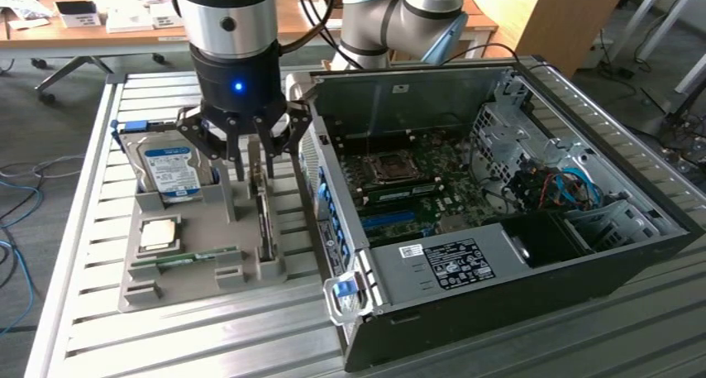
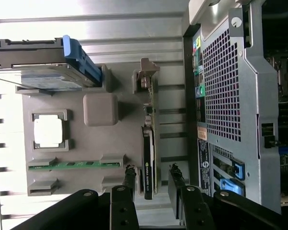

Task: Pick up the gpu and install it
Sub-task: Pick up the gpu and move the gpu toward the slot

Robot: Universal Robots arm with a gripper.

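Flat green circuit-board gpu (image 2: pixel 148 148), edgewise in the grey moulded tray (image 2: pixel 81 148), looks stiff yet fragile (pinch its flat faces); end effector (image 2: pixel 152 178) straddles it, partly open.

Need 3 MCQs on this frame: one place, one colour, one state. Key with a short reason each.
1. Where is the gpu? A) plugged into a slot B) on edge in the grey tray C) held in the air
2. Colour of the hard drive label? A) blue and white B) red C) yellow
3. State of the gripper? A) shut, empty B) shut on the gpu C) open above the gpu
Key: 1B, it stands in the tray beside the case; 2A, the label is blue and white; 3C, fingers spread, card in line with the gap.
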